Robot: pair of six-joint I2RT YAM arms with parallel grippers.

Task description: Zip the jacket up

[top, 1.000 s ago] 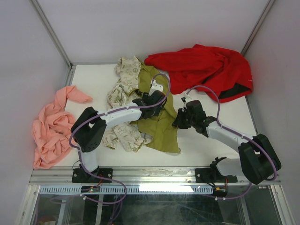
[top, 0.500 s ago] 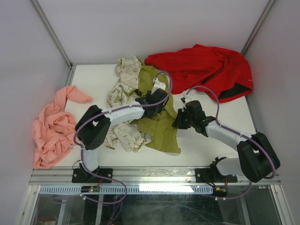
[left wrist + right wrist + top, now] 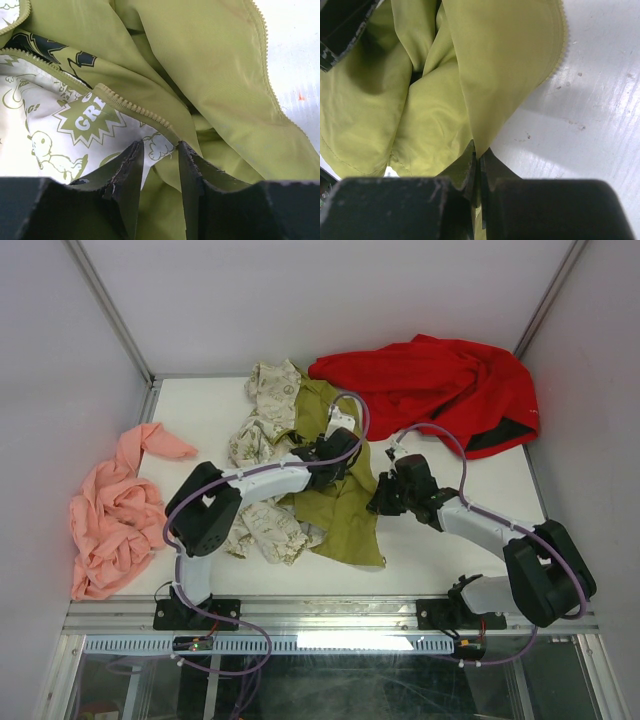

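Observation:
The jacket [image 3: 268, 430], cream with olive prints and olive lining, lies open and crumpled mid-table. My left gripper [image 3: 335, 452] rests on its lining near the middle. In the left wrist view its jaws [image 3: 159, 146] stand partly open, with the lower end of a zipper edge [image 3: 131, 105] and a fold of lining between the fingertips. My right gripper [image 3: 384, 496] is at the jacket's right edge. In the right wrist view it [image 3: 479, 153] is shut on the olive front edge [image 3: 490, 70], which is pulled up off the table.
A large red garment [image 3: 440, 385] lies at the back right, just beyond the jacket. A salmon-pink garment [image 3: 115, 515] lies at the left edge. White table surface [image 3: 590, 125] shows right of the held edge. Enclosure walls stand on three sides.
My left arm has reached a little farther forward and right over the jacket, its elbow shifting right. The right gripper has barely moved and keeps its hold.

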